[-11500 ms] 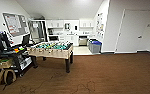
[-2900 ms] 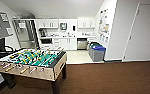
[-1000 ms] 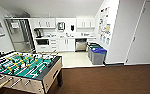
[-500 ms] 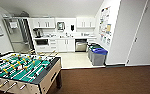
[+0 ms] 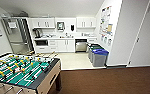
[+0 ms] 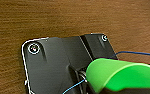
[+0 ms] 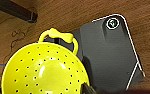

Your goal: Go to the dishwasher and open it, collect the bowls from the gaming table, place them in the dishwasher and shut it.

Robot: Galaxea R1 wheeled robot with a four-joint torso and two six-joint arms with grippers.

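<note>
The dishwasher [image 5: 81, 46] sits shut under the far kitchen counter [image 5: 66, 38], near the bins [image 5: 98, 57]. A green bowl [image 6: 121, 75] shows by the left wrist and a yellow holey bowl [image 7: 43, 72] by the right. Both look light, stiff and slippery; the rim seems best to grab. I cannot tell either claw's grip.

One green bowl [image 6: 121, 75], one yellow perforated bowl [image 7: 43, 72], one foosball table [image 5: 23, 72], one dishwasher [image 5: 80, 46].
</note>
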